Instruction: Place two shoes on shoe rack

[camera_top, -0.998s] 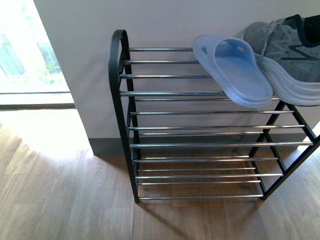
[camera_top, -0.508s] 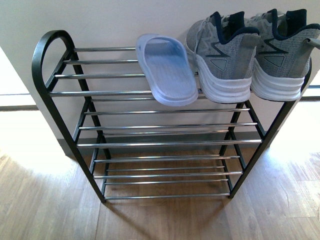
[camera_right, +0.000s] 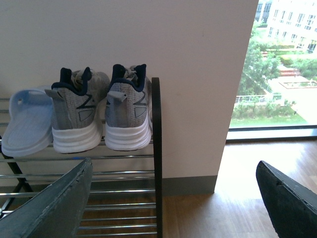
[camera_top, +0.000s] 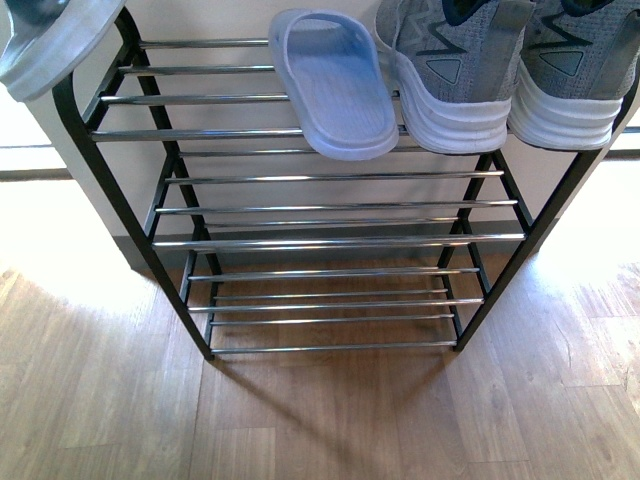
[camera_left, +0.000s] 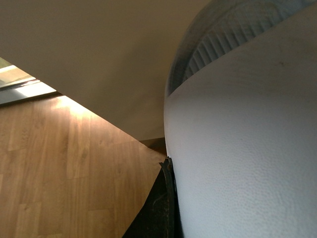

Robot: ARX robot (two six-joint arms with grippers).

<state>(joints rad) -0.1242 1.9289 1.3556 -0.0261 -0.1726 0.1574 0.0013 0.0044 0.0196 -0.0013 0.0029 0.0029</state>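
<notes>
The shoe rack point(camera_top: 330, 241) stands against the wall, black-framed with chrome bars. On its top tier lie one pale blue slide sandal point(camera_top: 335, 85) and, to its right, two grey sneakers point(camera_top: 450, 75) point(camera_top: 572, 70), heels toward me. A second slide sandal point(camera_top: 40, 45) hangs at the top left, over the rack's left end. It fills the left wrist view point(camera_left: 247, 148), where my left gripper point(camera_left: 171, 193) is shut on it and only one black finger point(camera_left: 161, 213) shows. My right gripper point(camera_right: 173, 198) is open and empty, beside the rack's right end point(camera_right: 157, 148).
Wood floor point(camera_top: 330, 420) stretches in front of the rack. A pale wall point(camera_right: 148, 34) stands behind it. A floor-level window point(camera_right: 277, 69) lies to the right of the rack. The lower tiers point(camera_top: 330, 300) hold nothing.
The front view has swung onto the rack and tilted down, so the rack now sits centred. The held sandal has come into view at the top left.
</notes>
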